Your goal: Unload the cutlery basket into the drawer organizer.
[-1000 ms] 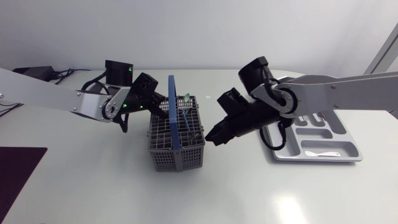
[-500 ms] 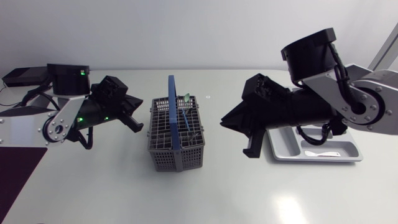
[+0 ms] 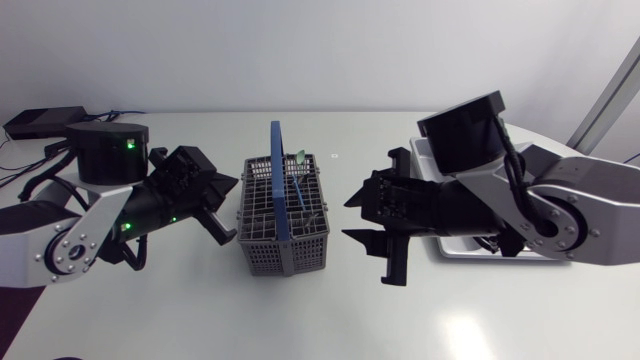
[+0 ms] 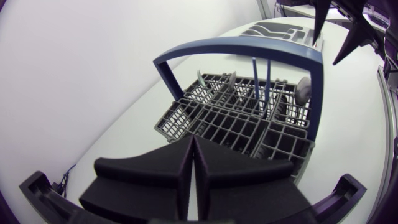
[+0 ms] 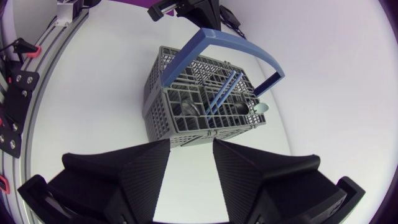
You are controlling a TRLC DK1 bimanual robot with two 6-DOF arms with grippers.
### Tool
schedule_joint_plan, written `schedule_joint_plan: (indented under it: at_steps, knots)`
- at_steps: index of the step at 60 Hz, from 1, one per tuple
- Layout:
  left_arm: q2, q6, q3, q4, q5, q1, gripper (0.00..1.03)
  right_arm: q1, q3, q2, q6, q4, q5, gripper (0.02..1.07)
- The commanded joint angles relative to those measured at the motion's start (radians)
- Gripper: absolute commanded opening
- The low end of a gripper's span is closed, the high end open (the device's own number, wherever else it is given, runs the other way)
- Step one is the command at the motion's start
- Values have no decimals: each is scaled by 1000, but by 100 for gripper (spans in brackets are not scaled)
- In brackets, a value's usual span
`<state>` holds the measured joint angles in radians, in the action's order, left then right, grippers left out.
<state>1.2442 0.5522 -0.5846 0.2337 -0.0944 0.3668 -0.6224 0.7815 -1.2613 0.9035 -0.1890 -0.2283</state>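
**A:** Grey cutlery basket dead centre on the tabletop, blue handle standing upright, a hand closing in from each side!

**B:** Left hand first: fingers pressed flat together with nothing in them, aimed at the basket's near wall and just short of it.

**A:** And the right hand? Fingers parted with a clear gap, gripping nothing, hovering beside the basket and apart from it.

**B:** Inside the basket there are two blue-handled pieces standing up with a spoon next to them. There's also a pale green piece at one corner, possibly another spoon, hard to tell.

**A:** The drawer organizer lies on the far side of the right arm. From the head view it's mostly hidden, with only its rim showing.
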Motion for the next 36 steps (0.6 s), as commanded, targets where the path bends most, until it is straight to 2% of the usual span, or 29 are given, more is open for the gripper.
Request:
schedule_joint_plan:
  at_steps: [1,8,15,20,26,36]
  knots:
    - [-32,31,43,-2,21,31,3,-19,-7,-33,61,26,29,65]
    - [-63,31,52,-14,45,50,3,-42,21,-75,107,34,64,65]
    - [-97,48,49,-30,110,113,3,-42,50,-102,110,34,69,65]
    - [-147,68,14,-86,170,184,3,-39,44,-98,104,36,67,65]
    - [-223,71,-89,-208,245,282,3,-33,10,-79,87,49,66,65]
    - [-238,71,-199,-301,343,399,3,-31,-60,-30,69,85,66,65]
